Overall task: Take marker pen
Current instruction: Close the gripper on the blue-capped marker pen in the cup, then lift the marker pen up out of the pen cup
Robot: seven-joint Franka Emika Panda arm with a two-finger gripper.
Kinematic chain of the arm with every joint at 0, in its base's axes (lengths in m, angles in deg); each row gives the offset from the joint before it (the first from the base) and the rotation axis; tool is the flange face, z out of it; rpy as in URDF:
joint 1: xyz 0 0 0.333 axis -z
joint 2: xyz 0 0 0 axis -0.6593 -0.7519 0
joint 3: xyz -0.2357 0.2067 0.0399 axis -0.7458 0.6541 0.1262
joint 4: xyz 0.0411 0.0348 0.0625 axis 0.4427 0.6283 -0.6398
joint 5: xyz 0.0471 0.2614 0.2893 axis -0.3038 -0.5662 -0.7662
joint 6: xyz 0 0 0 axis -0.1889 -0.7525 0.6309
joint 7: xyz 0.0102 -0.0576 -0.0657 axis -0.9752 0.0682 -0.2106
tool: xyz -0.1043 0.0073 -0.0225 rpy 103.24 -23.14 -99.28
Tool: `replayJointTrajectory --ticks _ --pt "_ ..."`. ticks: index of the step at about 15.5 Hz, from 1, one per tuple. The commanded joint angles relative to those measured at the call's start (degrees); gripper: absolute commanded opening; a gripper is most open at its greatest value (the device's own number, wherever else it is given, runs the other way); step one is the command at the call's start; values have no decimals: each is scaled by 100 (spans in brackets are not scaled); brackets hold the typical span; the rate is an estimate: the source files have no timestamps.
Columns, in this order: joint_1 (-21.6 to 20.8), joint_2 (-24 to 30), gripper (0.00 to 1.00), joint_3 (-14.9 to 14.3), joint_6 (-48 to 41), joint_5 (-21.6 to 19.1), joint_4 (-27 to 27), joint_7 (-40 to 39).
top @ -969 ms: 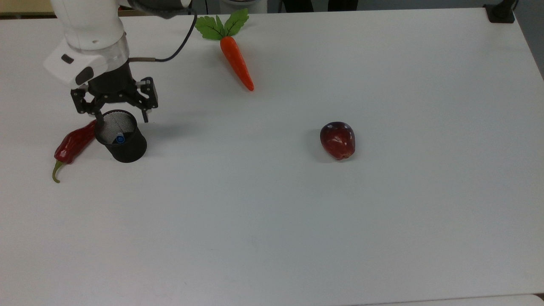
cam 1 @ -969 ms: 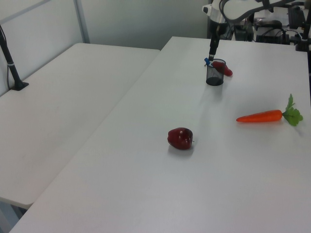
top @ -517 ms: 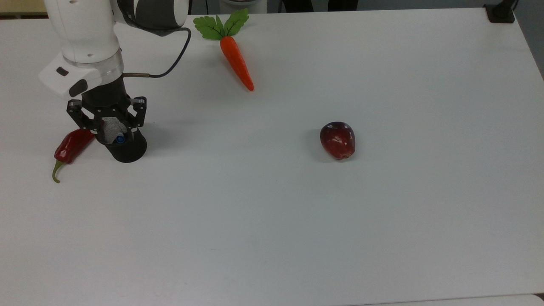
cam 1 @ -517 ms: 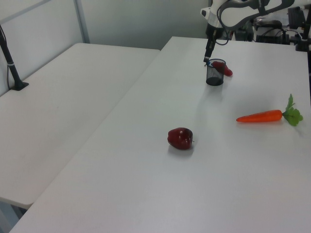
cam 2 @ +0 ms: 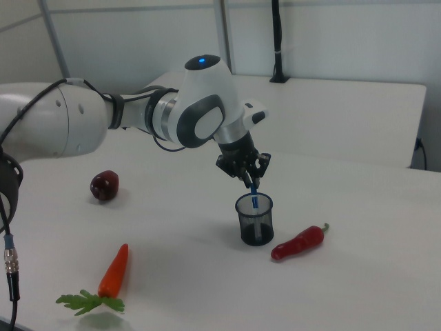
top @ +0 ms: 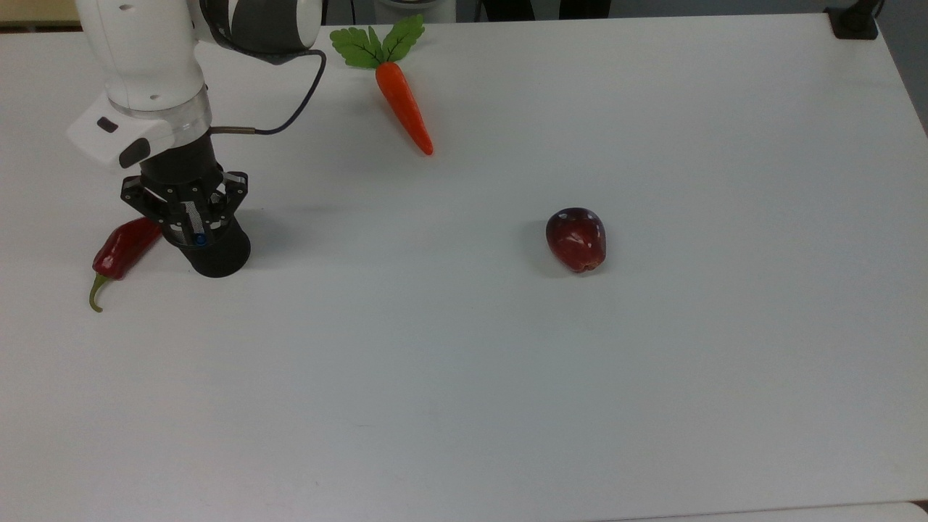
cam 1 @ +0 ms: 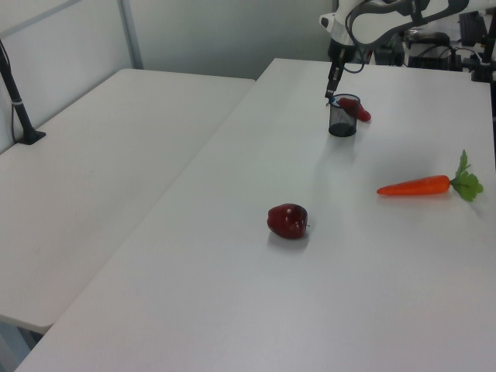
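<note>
I see the white table with my gripper directly above the black mesh cup, fingers clamped on the marker pen. The pen stands upright in the cup, slim with a blue top.

The arm reaches steeply down, its tool pointing downward with fingers drawn close together.

Illumination even, bright, overhead. Soft short shadows beside the apple and mesh cup. Desk free of glare; slight softness throughout.
</note>
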Motion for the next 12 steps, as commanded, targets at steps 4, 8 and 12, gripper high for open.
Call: replayJointTrajectory --ticks 4,8,12 --pt "22 39 7 -9 50 -25 -61 -96" --pt "66 161 4 -9 15 -60 -69 -87" --pt "128 469 4 -9 -116 -131 -69 -70"
